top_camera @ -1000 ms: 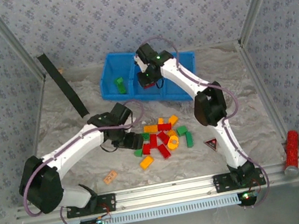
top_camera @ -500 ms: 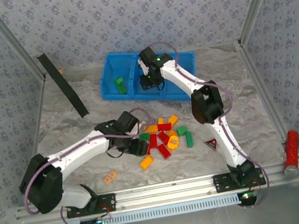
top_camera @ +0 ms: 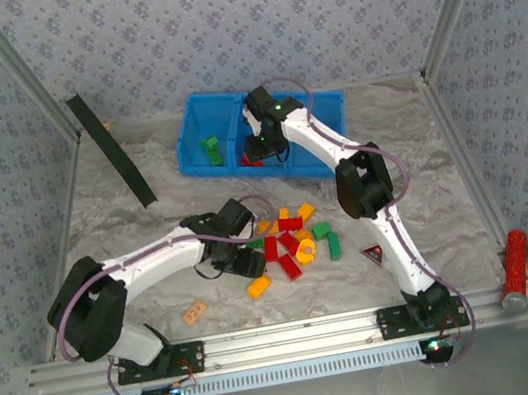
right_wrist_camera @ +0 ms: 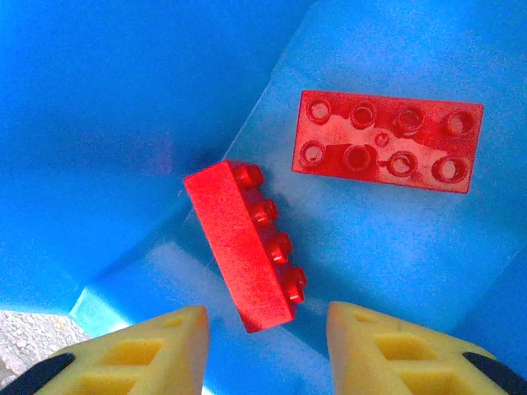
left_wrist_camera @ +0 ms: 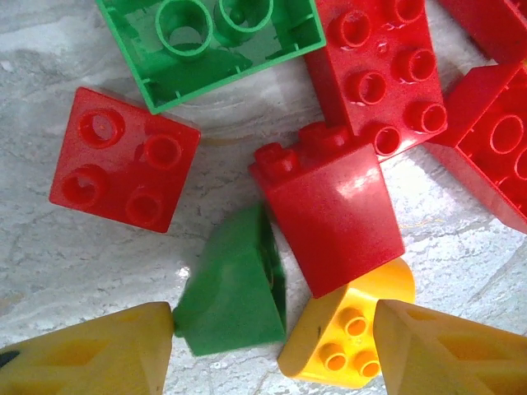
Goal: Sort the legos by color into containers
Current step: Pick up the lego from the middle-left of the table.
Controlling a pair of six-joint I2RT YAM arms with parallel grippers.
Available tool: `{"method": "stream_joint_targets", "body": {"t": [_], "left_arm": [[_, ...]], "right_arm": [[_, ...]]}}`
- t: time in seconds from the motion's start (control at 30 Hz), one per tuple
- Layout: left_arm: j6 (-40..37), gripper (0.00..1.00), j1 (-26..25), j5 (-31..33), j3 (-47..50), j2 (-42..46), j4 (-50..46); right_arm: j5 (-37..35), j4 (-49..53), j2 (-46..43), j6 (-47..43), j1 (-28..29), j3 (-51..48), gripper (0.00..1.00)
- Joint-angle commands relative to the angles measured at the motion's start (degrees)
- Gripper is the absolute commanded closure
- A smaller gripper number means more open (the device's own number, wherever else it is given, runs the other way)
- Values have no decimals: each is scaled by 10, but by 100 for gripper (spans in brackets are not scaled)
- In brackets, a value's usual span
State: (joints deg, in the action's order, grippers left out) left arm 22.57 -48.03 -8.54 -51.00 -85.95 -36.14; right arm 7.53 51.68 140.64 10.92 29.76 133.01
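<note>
Sensibly, the right gripper [right_wrist_camera: 268, 346] hangs open over a narrow red brick [right_wrist_camera: 247, 247] lying in the blue bin [right_wrist_camera: 99, 123] beside a matching wide red brick [right_wrist_camera: 387, 152]; the left gripper [left_wrist_camera: 272, 346], open, straddles a green brick [left_wrist_camera: 235, 296].

Above the sloped red brick [left_wrist_camera: 333, 218] a green brick [left_wrist_camera: 222, 45] runs off the top edge. Right of it a second red brick [left_wrist_camera: 494, 156] is cut by the side, and below it a yellow brick [left_wrist_camera: 346, 333] sits partly hidden behind it. My left fingertips [left_wrist_camera: 90, 354] are cropped. Overhead, my right arm [top_camera: 310, 139] hides the middle of the blue bin [top_camera: 194, 133].
</note>
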Motion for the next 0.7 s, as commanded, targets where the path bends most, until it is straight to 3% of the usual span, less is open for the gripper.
{"method": "stream_joint_targets", "body": {"t": [0.0, 0.27, 0.67], "left_arm": [[-6, 35, -3, 8, 0, -12, -3], [-18, 35, -3, 25, -6, -36, -5], [-28, 39, -3, 24, -17, -59, 16]], "right_arm": [[5, 13, -48, -13, 7, -5, 55], [23, 9, -133, -28, 18, -52, 54], [-7, 1, -280, -23, 27, -225, 54]]}}
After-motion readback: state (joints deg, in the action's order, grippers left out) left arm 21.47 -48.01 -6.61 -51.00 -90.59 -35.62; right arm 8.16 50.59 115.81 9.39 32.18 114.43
